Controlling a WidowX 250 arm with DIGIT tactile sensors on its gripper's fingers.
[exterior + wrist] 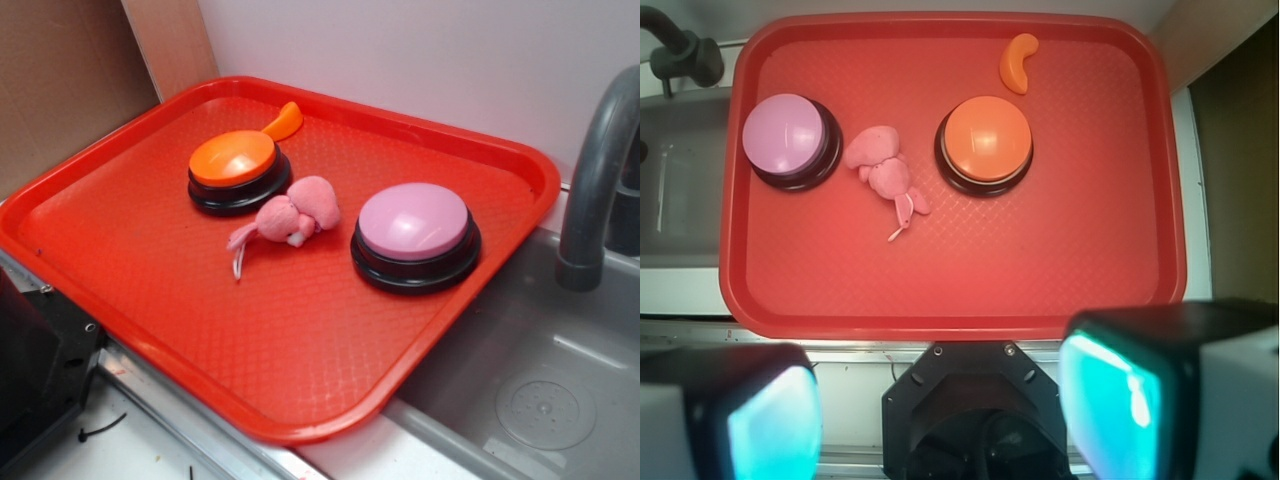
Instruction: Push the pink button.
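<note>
A: Wrist view, left to right. Grey faucet (680, 55) and sink (675, 200) at the far left edge, then the red tray (960, 290) fills the middle. First thing on it, upper left of the frame: the pink button (786, 135), lilac dome on a black base.

B: How does it handle, do you reckon?

A: Hard plastic, I'd say, smooth and a bit glossy, so a fingertip off to the side could skid down the dome. It looks light too, and an angled shove may slide it across the tray. No grabbing needed; press straight down on the crown.

B: And next along?

A: Just beside it, the little pink plush toy (885, 178), then the orange button (986, 142) near the centre, and an orange curved piece (1019, 62) above that, near the top rim.

B: Where's the gripper?

A: The gripper (940, 410) sits at the bottom of the frame, fingers (775, 425) spread wide, nothing between them, hanging off the tray's near edge. The target lies well apart, up and to the left of it.

B: The side camera?

A: No gripper in it. The pink button (414, 222) sits right of centre there, near the tray rim (540, 175) by the sink.
</note>
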